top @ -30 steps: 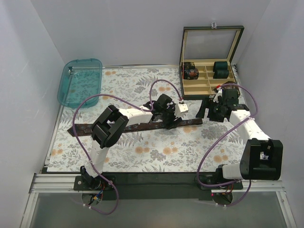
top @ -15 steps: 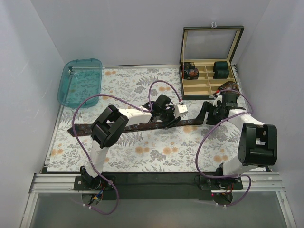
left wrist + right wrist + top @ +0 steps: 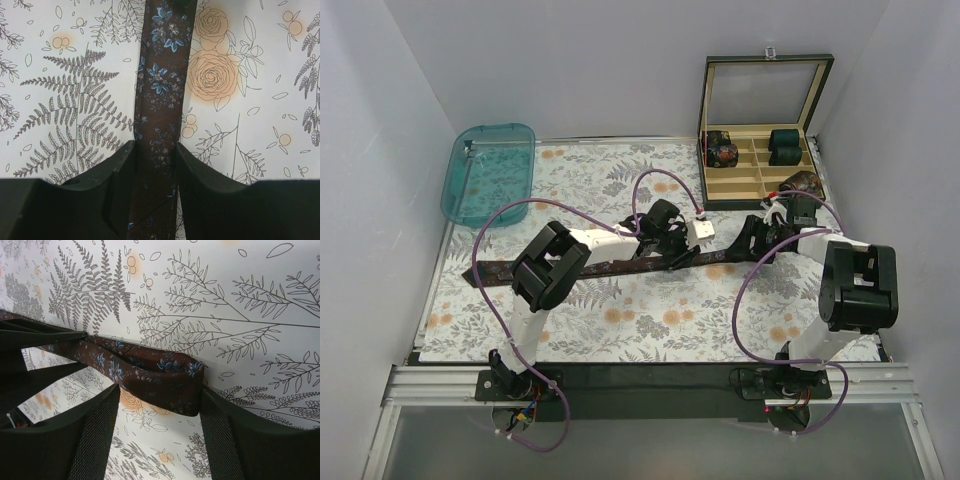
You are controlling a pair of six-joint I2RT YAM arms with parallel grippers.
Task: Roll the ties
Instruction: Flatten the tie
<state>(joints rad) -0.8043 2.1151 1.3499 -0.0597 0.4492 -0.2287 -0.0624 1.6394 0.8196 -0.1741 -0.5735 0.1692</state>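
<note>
Looking from the top camera, one sees the tie [image 3: 610, 267] as a long dark brown strip. It lies flat across the flowered cloth [image 3: 650, 320], from the left middle of the frame to a little right of the centre. The left gripper [image 3: 675, 255] is down on the strip near the centre. The right gripper [image 3: 752, 245] is down at the strip's right end. In the upper left there is a teal tray [image 3: 488, 172]. In the upper right an open box [image 3: 740, 185] holds two dark teal bundles [image 3: 784, 145] in a right compartment.

In the left wrist view the tie [image 3: 162, 100] runs from the top edge down the middle of the frame. The left gripper [image 3: 155, 150] is closed on it: both black fingers [image 3: 117, 170] press against its two long edges at the bottom of the frame.

In the right wrist view the end of the tie [image 3: 160, 377] lies in the centre, folded and a little raised from the cloth [image 3: 225, 300]. The right gripper [image 3: 159, 392] has its fingers [image 3: 95, 440] on both sides of this end, touching its edges. Whether they really clamp it, I cannot tell.
</note>
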